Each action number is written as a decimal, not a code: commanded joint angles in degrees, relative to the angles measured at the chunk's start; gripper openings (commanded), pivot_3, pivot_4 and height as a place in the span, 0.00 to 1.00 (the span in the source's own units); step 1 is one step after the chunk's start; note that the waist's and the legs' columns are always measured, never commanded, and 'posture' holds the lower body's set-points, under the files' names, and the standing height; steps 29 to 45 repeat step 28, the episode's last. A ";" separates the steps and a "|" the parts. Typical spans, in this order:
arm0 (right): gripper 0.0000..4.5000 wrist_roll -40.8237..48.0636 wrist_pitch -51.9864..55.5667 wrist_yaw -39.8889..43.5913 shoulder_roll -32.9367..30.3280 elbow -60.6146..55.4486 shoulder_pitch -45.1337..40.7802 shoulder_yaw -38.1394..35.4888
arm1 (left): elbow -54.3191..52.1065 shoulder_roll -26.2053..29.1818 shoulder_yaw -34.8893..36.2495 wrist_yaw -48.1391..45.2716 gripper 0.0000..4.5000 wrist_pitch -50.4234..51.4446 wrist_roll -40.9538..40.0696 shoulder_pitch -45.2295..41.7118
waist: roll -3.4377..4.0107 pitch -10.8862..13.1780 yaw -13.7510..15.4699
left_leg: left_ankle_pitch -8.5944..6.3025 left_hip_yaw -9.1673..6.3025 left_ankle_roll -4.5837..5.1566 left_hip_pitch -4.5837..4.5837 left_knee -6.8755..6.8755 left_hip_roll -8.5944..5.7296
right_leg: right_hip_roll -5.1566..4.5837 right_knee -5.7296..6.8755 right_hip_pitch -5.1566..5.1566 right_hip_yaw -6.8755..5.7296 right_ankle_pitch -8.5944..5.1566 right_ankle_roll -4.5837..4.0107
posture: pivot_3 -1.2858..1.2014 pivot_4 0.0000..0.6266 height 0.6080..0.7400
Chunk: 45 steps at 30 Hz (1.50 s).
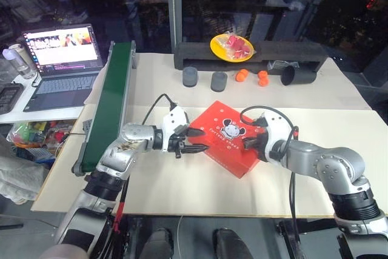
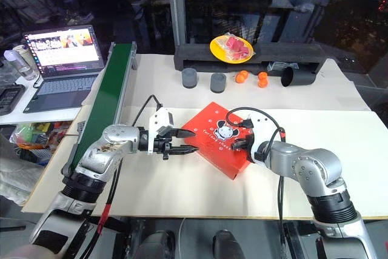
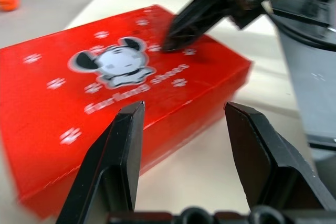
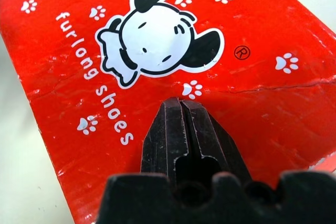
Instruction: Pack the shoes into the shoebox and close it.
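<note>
Lying lid-up and shut on the white surface (image 1: 182, 192): red shoebox (image 1: 221, 144), right tool (image 4: 181, 109) closed with tips pressed to its lid, left tool (image 1: 203, 147) half-open, empty, just beside its edge.

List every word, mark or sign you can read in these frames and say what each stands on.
"furlong shoes": white lettering on the lid of the shoebox, beside the cartoon figure.
"R" in a circle: registered mark on the same lid, next to the figure's ear.
White paw prints, no words: scattered over the lid.
Laptop screen: too small to read.
</note>
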 commanded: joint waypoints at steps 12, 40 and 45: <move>0.02 -30.91 -29.02 0.98 -4.26 7.05 2.95 -12.95 | -1.58 -10.71 19.47 41.60 0.58 -1.00 6.04 2.20 | -0.02 0.01 1.65 | -0.02 0.02 0.02 -0.18 0.00 -0.05 | -0.05 -0.08 -0.12 -0.05 0.04 0.08 | 0.52 0.24 1.00; 0.02 -48.22 -35.98 -2.93 4.94 10.02 10.64 -16.85 | -4.26 -17.45 21.44 53.75 0.58 1.39 7.00 7.40 | -0.02 0.01 1.33 | -0.03 0.30 0.01 0.01 0.00 -0.08 | -0.03 -0.02 -0.11 0.27 0.09 0.14 | 0.52 0.24 1.00; 0.02 -48.22 -35.98 -2.93 4.94 10.02 10.64 -16.85 | -4.26 -17.45 21.44 53.75 0.58 1.39 7.00 7.40 | -0.02 0.01 1.33 | -0.03 0.30 0.01 0.01 0.00 -0.08 | -0.03 -0.02 -0.11 0.27 0.09 0.14 | 0.52 0.24 1.00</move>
